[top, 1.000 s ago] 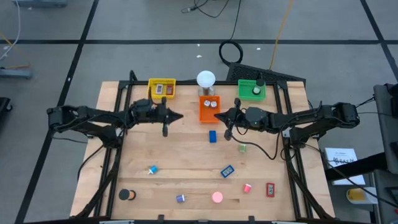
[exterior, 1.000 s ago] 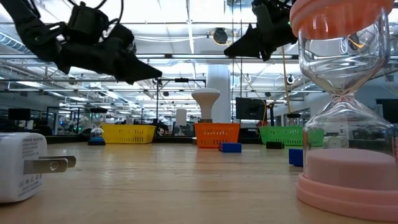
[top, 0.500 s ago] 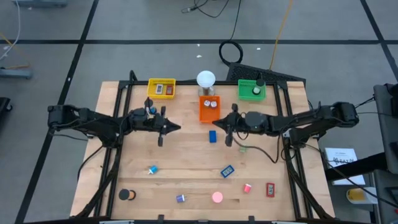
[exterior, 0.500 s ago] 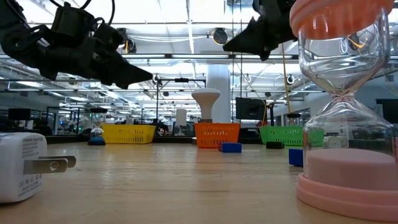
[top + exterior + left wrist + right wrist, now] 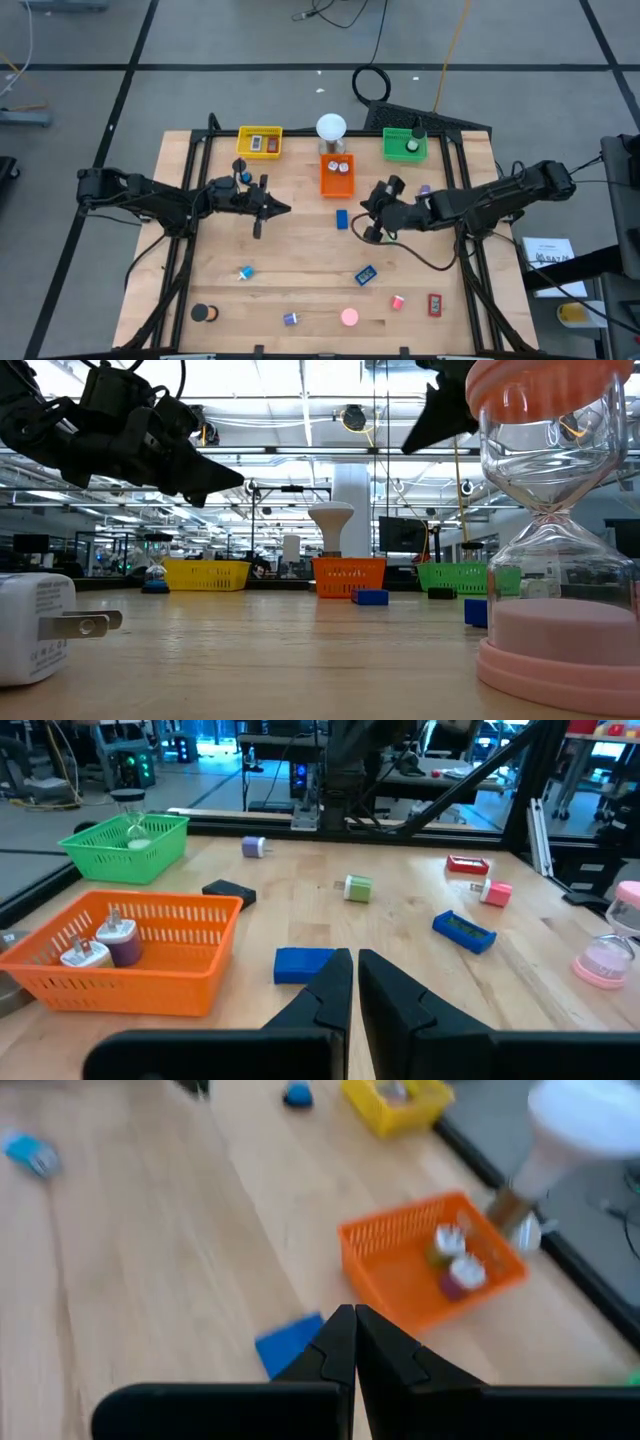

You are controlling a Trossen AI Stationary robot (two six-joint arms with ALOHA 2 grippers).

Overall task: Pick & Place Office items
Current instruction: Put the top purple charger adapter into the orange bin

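Two arms hang over your table, and neither carries anything. From above, the left gripper (image 5: 268, 208) sits left of centre and the right gripper (image 5: 372, 222) right of centre, with the blue block (image 5: 342, 218) on the wood between them, just in front of the orange tray (image 5: 337, 186). More items lie loose along the near side: a teal piece (image 5: 245, 272), a blue one (image 5: 366, 274), a black hourglass (image 5: 204, 313), a pink hourglass (image 5: 349, 318).

At table height, you see the left gripper (image 5: 205, 475) held well clear of the wood, probably so it can travel without knocking pieces.

Through the left wrist, its fingers (image 5: 330, 990) are all but closed on nothing, the blue block (image 5: 303, 963) just beyond their tips.

Through the right wrist, its fingers (image 5: 341, 1342) are shut and empty, with the blue block (image 5: 288, 1343) beside them and the orange tray (image 5: 425, 1275) behind. You'd likely need one gripper opened before that block can be taken.
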